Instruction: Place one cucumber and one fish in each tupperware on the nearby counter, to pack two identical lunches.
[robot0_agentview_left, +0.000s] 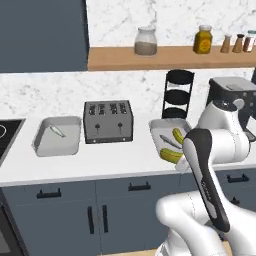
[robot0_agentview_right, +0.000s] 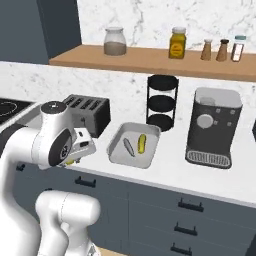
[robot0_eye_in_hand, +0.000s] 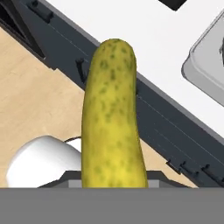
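My gripper (robot0_agentview_right: 73, 156) is shut on a yellow-green cucumber (robot0_eye_in_hand: 111, 118), which hangs over the counter's front edge (robot0_agentview_left: 100, 172), just in front of the right tupperware (robot0_agentview_left: 156, 131). In the left base view this held cucumber (robot0_agentview_left: 171, 156) shows next to my forearm. That right tupperware (robot0_agentview_right: 115, 150) holds another cucumber (robot0_agentview_right: 142, 143) and a pale fish (robot0_agentview_right: 128, 146). A single fish (robot0_agentview_left: 56, 131) lies in the left tupperware (robot0_agentview_left: 45, 145), left of the toaster. My fingertips show on either side of the held cucumber in the hand view, where a tupperware corner (robot0_eye_in_hand: 205, 65) shows at the right.
A black toaster (robot0_agentview_left: 108, 121) stands between the two trays. Behind the right tray is a black tiered rack (robot0_agentview_right: 162, 102), and a coffee machine (robot0_agentview_right: 212, 127) stands to its right. Jars and shakers line the wooden shelf (robot0_agentview_right: 150, 59). A stovetop (robot0_agentview_left: 6, 132) lies at the far left.
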